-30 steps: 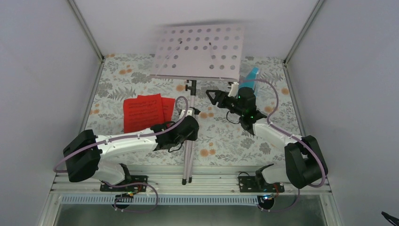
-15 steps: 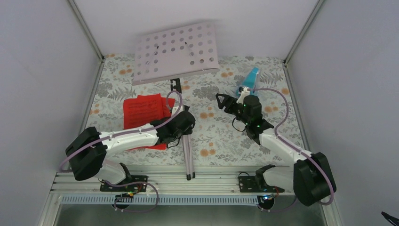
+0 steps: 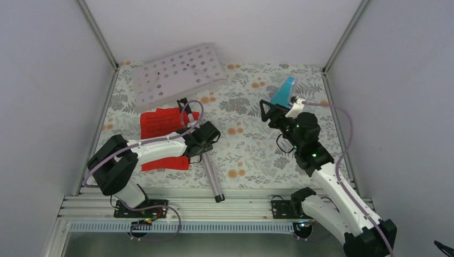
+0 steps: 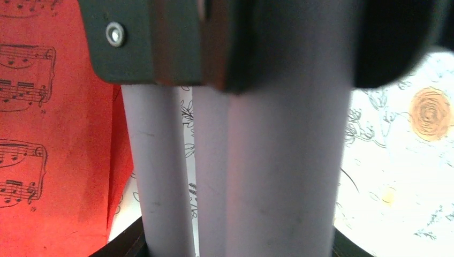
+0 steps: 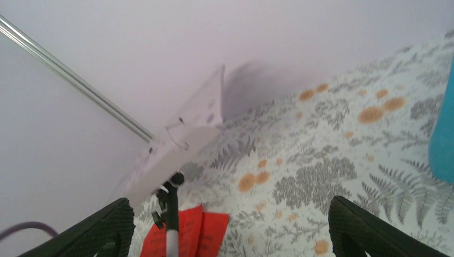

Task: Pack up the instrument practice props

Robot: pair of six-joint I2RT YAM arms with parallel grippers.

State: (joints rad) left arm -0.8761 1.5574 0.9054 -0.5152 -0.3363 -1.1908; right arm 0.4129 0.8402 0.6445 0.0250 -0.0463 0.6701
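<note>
Stand [image 3: 210, 174] is what matters here: its legs are folded together and it's tipped way over, pale holey desk [image 3: 179, 75] down toward the back-left corner, feet toward the near edge of the table [image 3: 251, 155]. My read is it's being laid flat so it can be packed. The left tool [image 3: 202, 143] is clamped on the bundled legs about midway, which the wrist view confirms: tubes [image 4: 241, 176] pinched tight between the pads. That arm is stretched low across the red music sheets [image 3: 160, 126], which lie flat just beside the stand. Can't tell if the desk touches the table or the wall. The right tool [image 3: 266, 110] is spread wide and holding nothing, arm reaching up the right side, hovering just beside the turquoise metronome [image 3: 284, 91], probably its next pick.
</note>
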